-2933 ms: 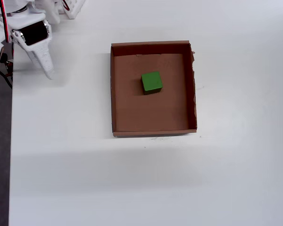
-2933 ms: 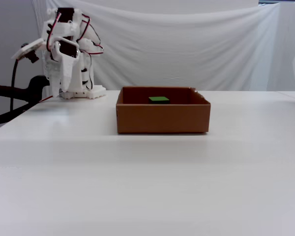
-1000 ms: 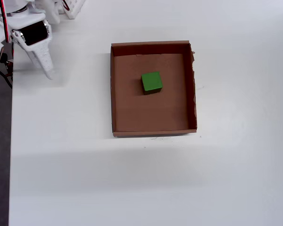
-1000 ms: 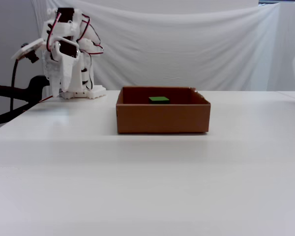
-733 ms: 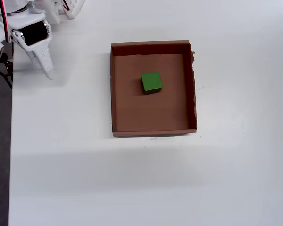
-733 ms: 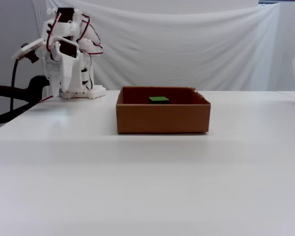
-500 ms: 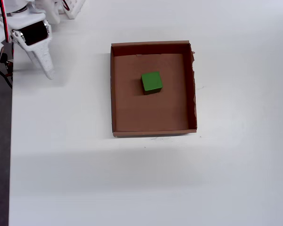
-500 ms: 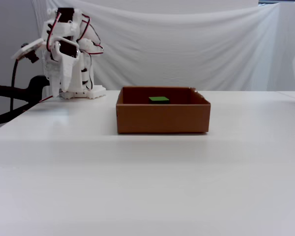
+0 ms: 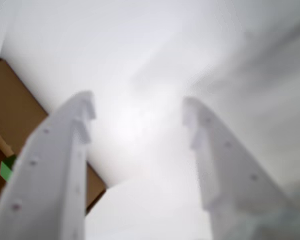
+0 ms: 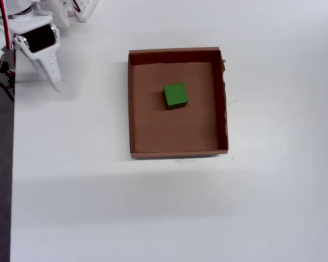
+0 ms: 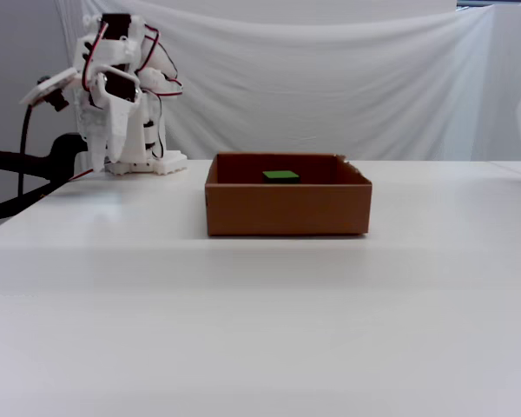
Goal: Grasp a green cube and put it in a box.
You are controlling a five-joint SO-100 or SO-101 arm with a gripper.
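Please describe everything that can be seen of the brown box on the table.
The box is a shallow rectangular tray that looks like brown cardboard, open on top, with low upright walls. In the overhead view its right wall has a ragged upper edge. It rests flat on the white table. The green cube sits on its floor, clear of all four walls. Nothing else touches it; the tool is apart, toward the upper left of the overhead view.

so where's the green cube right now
In the overhead view the green cube sits inside the box, slightly above centre, clear of all four walls.
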